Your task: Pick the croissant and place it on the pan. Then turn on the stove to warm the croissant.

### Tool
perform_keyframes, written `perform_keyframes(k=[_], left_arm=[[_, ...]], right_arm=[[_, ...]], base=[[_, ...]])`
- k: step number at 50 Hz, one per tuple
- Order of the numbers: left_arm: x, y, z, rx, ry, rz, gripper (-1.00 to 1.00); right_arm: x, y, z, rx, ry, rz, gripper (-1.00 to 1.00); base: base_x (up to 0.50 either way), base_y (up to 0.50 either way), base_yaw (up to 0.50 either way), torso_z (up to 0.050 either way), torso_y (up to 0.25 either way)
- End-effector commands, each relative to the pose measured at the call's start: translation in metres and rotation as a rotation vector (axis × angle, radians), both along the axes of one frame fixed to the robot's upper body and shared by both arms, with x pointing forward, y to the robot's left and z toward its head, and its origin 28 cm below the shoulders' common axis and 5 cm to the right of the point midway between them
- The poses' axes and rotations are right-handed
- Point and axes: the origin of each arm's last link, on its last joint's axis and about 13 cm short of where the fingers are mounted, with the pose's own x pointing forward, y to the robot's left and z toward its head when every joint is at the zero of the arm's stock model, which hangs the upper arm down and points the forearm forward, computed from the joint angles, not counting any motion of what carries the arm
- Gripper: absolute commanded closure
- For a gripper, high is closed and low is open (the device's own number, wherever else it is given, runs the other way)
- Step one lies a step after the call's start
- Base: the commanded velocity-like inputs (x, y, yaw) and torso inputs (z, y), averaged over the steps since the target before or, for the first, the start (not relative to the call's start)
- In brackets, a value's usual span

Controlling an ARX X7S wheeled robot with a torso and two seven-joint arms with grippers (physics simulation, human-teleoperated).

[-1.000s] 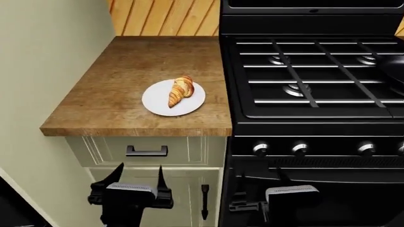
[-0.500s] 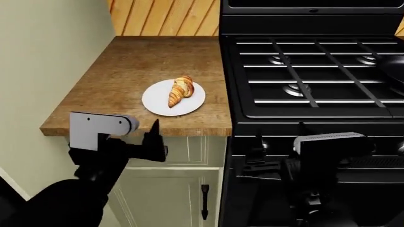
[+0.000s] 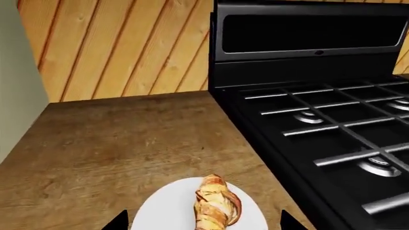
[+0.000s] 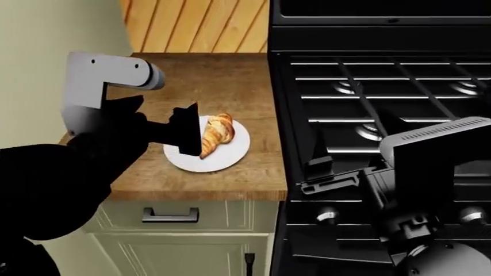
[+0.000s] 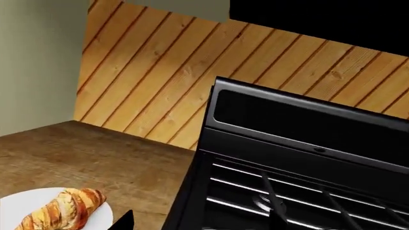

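1. stove (image 4: 383, 103): fills the right half of the head frame, black grates with silvery edges, 2 knobs partly visible at lower right. No pan visible in any view.
2. counter (image 4: 215, 75): wood top, centre-left of the head frame, butts against the stove's left side; a drawer with a dark handle sits below its front edge.
3. left gripper (image 4: 186, 130): centre-left, over the counter, just beside the plate's left part. Jaws spread, nothing between them; in the wrist view, the 2 tips show at the bottom corners either side of the plate.
4. right gripper (image 4: 326, 175): lower right, over the stove's front edge. Jaws apart, empty.
5. plate (image 4: 230, 152): white, round, on the counter near the stove.
6. croissant (image 4: 216, 133): lies on the plate, untouched by either gripper.
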Motion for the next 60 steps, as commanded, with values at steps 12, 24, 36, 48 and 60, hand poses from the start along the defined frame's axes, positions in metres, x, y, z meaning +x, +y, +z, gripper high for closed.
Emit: perform_keyframes(k=[12, 24, 36, 48, 60], left_arm=[[0.002, -0.002, 0.014, 0.013, 0.01, -0.015, -1.0], [0.007, -0.011, 0.022, 0.003, 0.037, 0.003, -1.0], [0.03, -0.022, 0.021, 0.031, 0.139, 0.011, -1.0], [0.045, -0.046, 0.004, 0.027, 0.36, 0.096, -1.0], [0.047, -0.058, 0.004, 0.021, 0.414, 0.119, -1.0]], right_arm=[[-0.003, -0.001, 0.006, -0.035, -0.031, 0.002, -1.0], [-0.002, -0.004, 0.005, -0.011, -0.024, -0.01, -1.0], [0.001, -0.004, 0.001, 0.014, -0.019, 0.015, -1.0], [0.002, -0.006, -0.002, 0.046, -0.019, 0.025, -1.0], [0.0, -0.007, 0.0, 0.064, -0.032, 0.038, -1.0]], base=[[0.49, 0.0, 0.0, 0.0, 0.0], [0.0, 0.0, 0.0, 0.0, 0.001], [0.0, 0.0, 0.0, 0.0, 0.0], [0.0, 0.0, 0.0, 0.0, 0.0], [0.0, 0.0, 0.0, 0.0, 0.0]])
